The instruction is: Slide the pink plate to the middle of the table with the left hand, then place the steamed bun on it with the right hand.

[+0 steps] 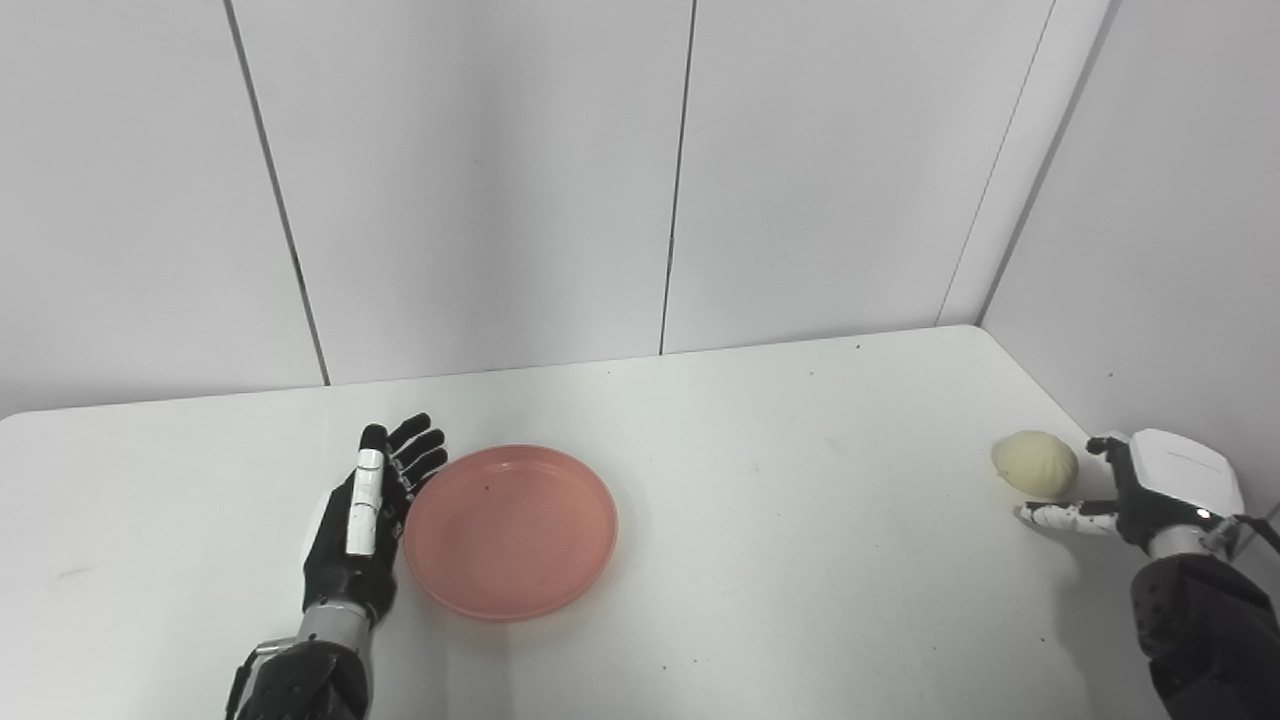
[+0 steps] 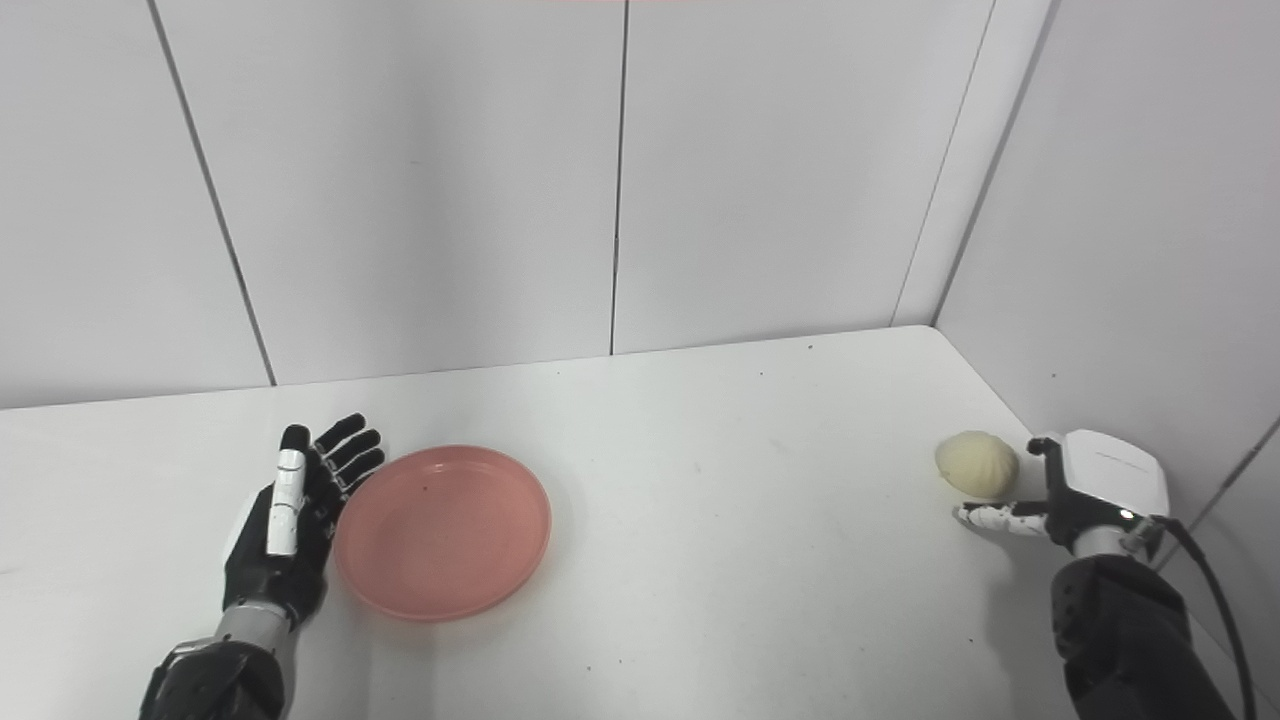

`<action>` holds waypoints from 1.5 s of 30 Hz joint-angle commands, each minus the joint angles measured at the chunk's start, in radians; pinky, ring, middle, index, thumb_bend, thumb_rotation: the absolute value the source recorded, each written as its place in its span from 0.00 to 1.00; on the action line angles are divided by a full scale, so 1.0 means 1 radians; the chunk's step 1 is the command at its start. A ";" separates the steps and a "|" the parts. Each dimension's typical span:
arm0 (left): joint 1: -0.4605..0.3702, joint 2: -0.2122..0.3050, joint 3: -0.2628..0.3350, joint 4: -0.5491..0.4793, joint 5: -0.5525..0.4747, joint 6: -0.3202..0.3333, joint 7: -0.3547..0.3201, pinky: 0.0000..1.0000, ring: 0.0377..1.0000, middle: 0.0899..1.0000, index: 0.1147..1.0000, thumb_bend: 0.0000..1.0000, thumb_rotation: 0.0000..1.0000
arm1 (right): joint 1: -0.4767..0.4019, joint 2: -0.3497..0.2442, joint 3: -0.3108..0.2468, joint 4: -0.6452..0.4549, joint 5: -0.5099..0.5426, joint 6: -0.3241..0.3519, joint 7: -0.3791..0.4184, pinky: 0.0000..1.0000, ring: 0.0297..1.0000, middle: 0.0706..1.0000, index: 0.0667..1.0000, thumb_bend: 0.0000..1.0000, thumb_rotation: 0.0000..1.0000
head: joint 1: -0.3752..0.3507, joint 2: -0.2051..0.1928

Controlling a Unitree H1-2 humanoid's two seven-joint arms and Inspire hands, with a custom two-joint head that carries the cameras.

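You are looking at one pink plate [image 1: 510, 530], round, shallow and empty, with a raised rim, lying flat on the white table [image 1: 760, 520] left of its middle. One steamed bun [image 1: 1035, 464], pale cream and pleated, is sitting near the table's right edge. Your left hand [image 1: 365, 515] is standing on edge with its fingers spread apart, just beside the plate's left rim and gripping nothing. Your right hand [image 1: 1150, 490] is waiting just beside the bun, thumb stretched out in front of it, open and holding nothing yet.
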 commanded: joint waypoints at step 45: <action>-0.014 -0.008 0.005 -0.003 0.006 0.031 -0.004 0.83 0.82 0.78 0.72 0.75 0.90 | -0.244 -0.034 0.188 0.446 0.222 -0.366 -0.425 0.61 0.63 0.66 0.64 0.92 0.39 | 0.023 0.005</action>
